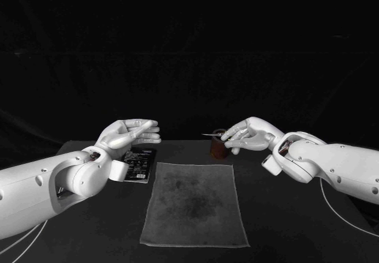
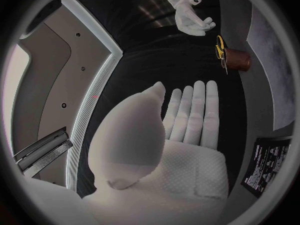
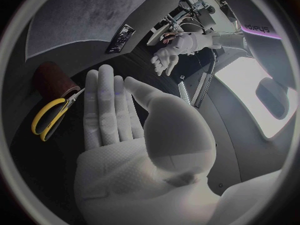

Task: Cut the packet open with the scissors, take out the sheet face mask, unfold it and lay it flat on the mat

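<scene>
Head view: grey mat (image 1: 193, 205) lies flat and lengthwise at the middle of the black table (image 1: 292, 219), nearest the robot, with nothing on it. Black packet (image 1: 141, 164) lies flat on the table just beside the mat's far left corner, apart from both hands and uncut as far as can be seen. Left hand (image 1: 130, 134) hangs raised over the packet's far end. Left wrist view shows its fingers straight and side by side, thumb apart, palm bare; it holds nothing. Further back, past the mat's far right corner, a brown cylindrical holder (image 1: 219, 148) stands upright. Scissors (image 3: 51, 116) with yellow handles sit at the holder's mouth, handles sticking out; how deep the blades go cannot be told. Right hand (image 1: 251, 137) is raised just beside the holder. Right wrist view shows its fingers stretched out, thumb spread, grasping nothing, fingertips close to the scissors; contact cannot be told.
</scene>
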